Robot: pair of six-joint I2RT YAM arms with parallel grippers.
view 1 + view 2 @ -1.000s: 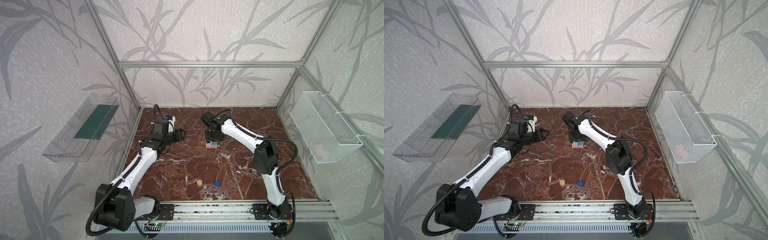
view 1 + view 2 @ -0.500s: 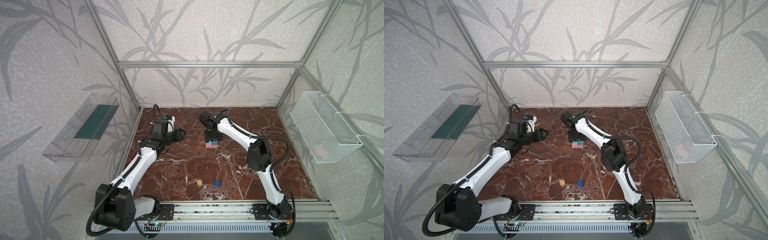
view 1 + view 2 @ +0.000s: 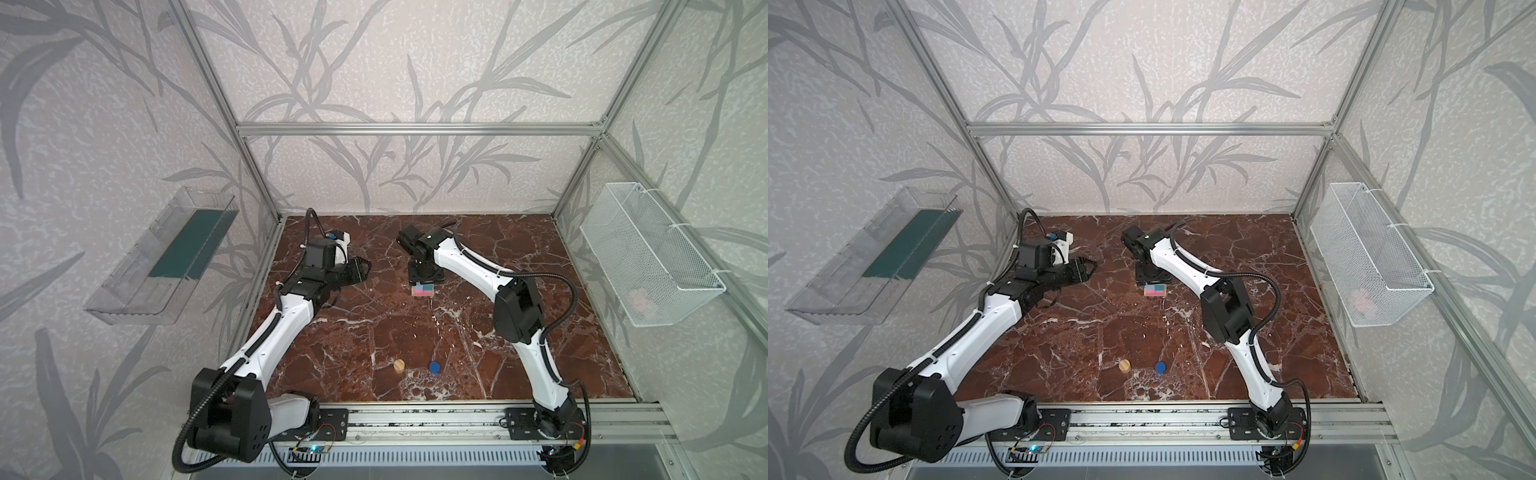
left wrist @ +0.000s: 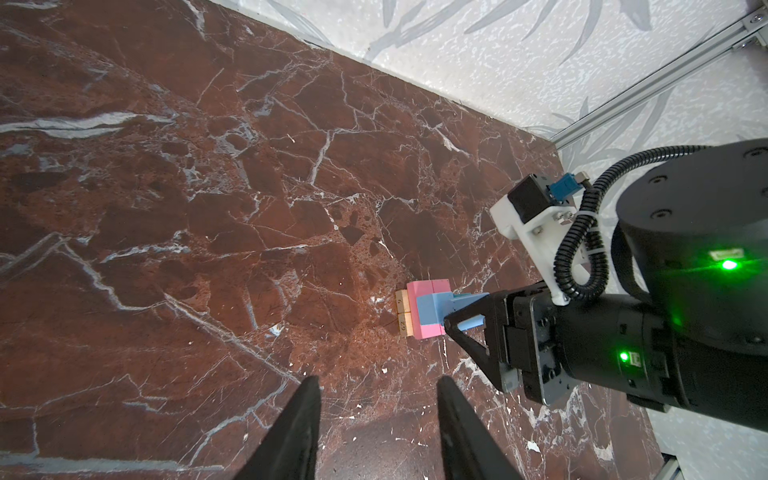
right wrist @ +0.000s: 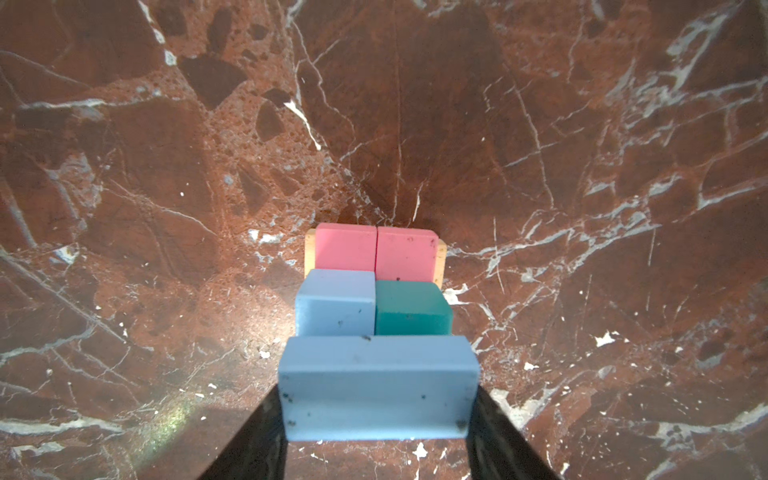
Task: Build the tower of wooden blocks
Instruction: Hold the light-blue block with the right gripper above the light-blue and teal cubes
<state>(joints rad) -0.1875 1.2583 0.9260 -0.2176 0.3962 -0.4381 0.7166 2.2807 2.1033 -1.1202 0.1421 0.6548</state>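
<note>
**BLOCKS AND SETTING: COLOURS, PATTERNS**

Tan bars (image 4: 404,318); pink bars (image 5: 376,251); light blue block (image 5: 336,303); long light blue block (image 5: 376,386); teal cube (image 5: 411,309).
Lower centre: tan cylinder (image 3: 398,365), dark blue cylinder (image 3: 434,366).
Table (image 3: 457,340): red-brown marble, white veining.
Walls (image 3: 374,75): pale grey, leaf print.
Basket (image 3: 648,257): white mesh.

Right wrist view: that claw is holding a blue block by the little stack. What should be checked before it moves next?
1. Grip: right gripper shut on the long light blue block, square between the fingers: ok.
2. Landing spot: small light blue block and teal cube side by side, tops bare: ok.
3. Base: pink bars flush on tan bars: ok.
4. Held block touching the tower yet: cannot tell.
5. Left gripper open, empty, away from the tower: ok.
</note>
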